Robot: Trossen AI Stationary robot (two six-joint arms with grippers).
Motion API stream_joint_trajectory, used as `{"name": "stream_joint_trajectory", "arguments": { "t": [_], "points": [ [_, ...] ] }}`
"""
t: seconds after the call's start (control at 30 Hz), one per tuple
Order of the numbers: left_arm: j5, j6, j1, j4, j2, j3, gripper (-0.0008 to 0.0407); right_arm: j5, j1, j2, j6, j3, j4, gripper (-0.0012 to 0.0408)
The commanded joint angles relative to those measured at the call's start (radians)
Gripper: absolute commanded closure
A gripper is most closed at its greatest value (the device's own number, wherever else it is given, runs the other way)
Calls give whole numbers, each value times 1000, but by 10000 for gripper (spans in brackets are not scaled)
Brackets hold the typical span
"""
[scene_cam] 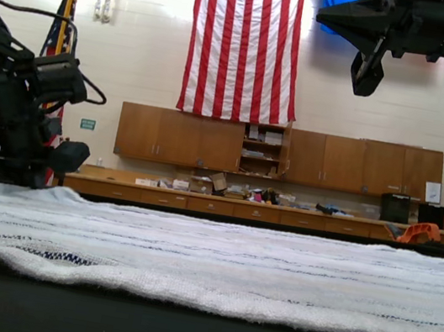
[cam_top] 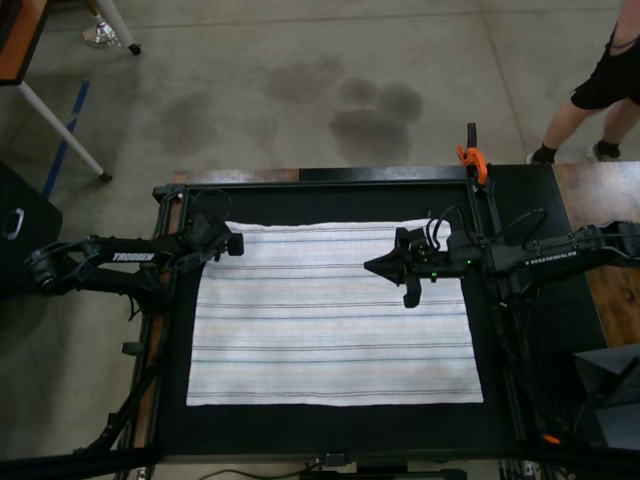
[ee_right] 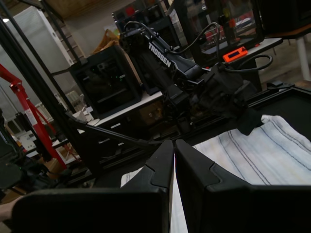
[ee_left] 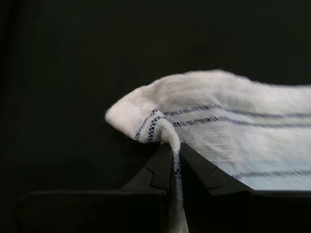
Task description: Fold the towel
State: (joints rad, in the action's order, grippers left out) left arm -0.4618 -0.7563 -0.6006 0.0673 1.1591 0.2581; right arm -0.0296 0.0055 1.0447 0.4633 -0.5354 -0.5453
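Left gripper [ee_left: 175,160] had its fingers pinched shut on a corner of the towel [cam_top: 335,312], a fold of striped cloth squeezed up between them; in the top view this was the far corner, at that view's left. Right gripper [ee_right: 174,160] was raised well clear of the cloth above the towel's far edge toward that view's right, its fingers drawn together with only a sliver between and nothing evidently held.

Folding had barely begun, by the look of it. The towel lay spread flat and full-size across the black surface [cam_top: 330,425], near edge straight, no crease or doubled layer visible. Every fold remained to be made.

Beyond the surface lay stained concrete floor [cam_top: 300,90], where a person [cam_top: 600,85] stood past the far corner. On the far wall of the room hung a flag [scene_cam: 244,42] above wooden cabinets [scene_cam: 200,141].
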Motion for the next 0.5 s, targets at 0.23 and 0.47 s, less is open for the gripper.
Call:
{"name": "stream_joint_trajectory", "arguments": {
  "t": [0.23,0.47],
  "points": [
    [89,-11,3,-14,-94,6,395,-9,0,0,5,0,-1,396],
    [95,3,5,71,-165,83,399,-14,0,0,8,0,-1,396]
  ]
}}
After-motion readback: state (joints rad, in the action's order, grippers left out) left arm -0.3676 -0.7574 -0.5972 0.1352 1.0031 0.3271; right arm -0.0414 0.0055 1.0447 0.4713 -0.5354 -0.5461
